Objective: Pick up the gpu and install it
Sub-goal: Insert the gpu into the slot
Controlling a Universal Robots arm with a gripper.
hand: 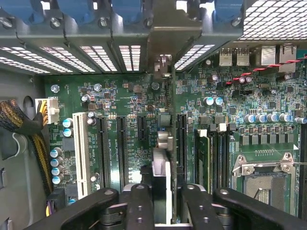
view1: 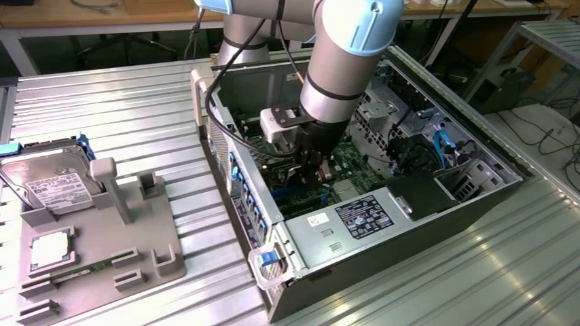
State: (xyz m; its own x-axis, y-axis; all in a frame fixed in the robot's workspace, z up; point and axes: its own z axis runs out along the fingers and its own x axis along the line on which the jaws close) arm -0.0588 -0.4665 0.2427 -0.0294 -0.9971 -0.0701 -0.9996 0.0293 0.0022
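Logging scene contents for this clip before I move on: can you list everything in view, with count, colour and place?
computer case: one, dark, open, on the slatted metal table.
motherboard: one, green, inside the case.
gpu: one, dark card seen edge-on, held over the motherboard's slots.
power supply: one, silver with black label, at the case's near end.
hard drive: one, silver with white label, in the grey holder tray at the exterior view's left.
memory stick: one, green, on the tray.
gripper: one, black, shut on the gpu's edge, inside the case.
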